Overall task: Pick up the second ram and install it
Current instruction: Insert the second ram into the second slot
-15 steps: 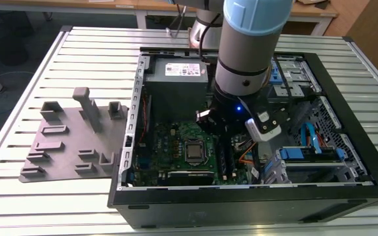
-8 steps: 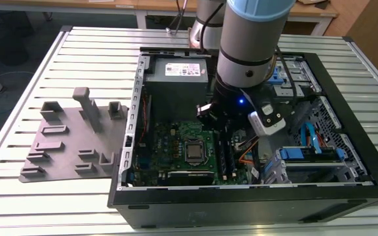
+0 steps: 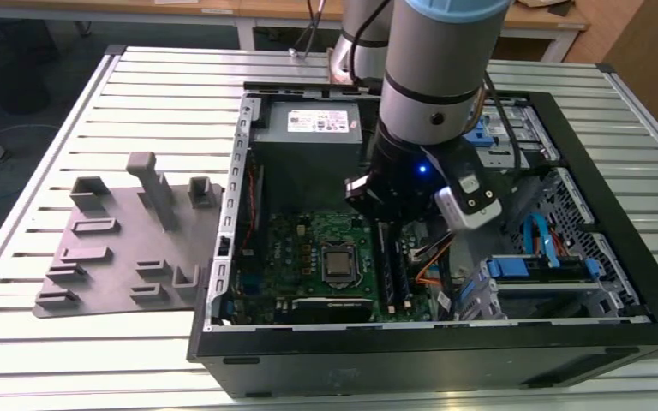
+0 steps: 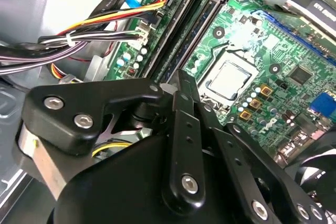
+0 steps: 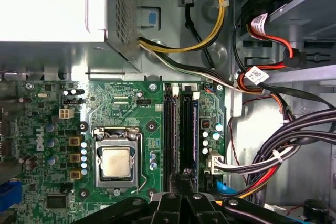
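Poised with the gripper (image 5: 184, 181) low inside the case (image 3: 603, 342), tip right over the two long slots (image 5: 178, 124) beside the socket (image 5: 116, 162), presumably for a straight push down from above. Looks like jaws drawn together, with nothing plainly clamped between. Hard to tell where the ram sits: perhaps edge-on in the slot nearer the cables (image 5: 283, 150), but too dark to say.

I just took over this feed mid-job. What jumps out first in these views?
The arm's gripper hangs inside the open computer case, low over the green motherboard. In the first wrist view it sits right above the long black memory slots, beside the silver processor. On the exterior view's left, a grey fixture tray lies on the slatted table.
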Controlling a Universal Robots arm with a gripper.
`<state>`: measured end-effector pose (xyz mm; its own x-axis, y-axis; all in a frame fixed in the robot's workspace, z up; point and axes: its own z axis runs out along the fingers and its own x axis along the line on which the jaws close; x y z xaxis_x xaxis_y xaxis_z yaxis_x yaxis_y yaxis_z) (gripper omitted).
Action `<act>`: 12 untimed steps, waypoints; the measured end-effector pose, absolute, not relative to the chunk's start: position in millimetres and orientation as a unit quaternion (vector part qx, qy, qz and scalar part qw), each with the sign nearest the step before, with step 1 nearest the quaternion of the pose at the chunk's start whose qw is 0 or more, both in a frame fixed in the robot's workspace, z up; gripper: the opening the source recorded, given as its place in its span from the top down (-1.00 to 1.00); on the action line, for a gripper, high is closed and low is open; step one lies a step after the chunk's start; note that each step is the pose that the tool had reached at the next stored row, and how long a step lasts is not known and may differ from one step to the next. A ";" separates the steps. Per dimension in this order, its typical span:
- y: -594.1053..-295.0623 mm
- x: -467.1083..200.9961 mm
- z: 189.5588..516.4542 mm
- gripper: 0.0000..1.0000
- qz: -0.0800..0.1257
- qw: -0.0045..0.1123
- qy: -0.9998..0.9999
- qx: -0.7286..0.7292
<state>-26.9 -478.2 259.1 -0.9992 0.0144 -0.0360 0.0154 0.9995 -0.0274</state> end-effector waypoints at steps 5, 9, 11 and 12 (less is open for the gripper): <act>-478.2 -26.9 261.3 0.85 -0.008 0.018 1.000 0.008; -478.2 -26.9 261.3 0.85 0.026 0.018 0.999 0.008; -478.1 -26.9 261.3 0.85 0.028 0.018 0.999 0.008; -478.2 -26.9 261.3 0.85 0.027 0.018 0.999 0.008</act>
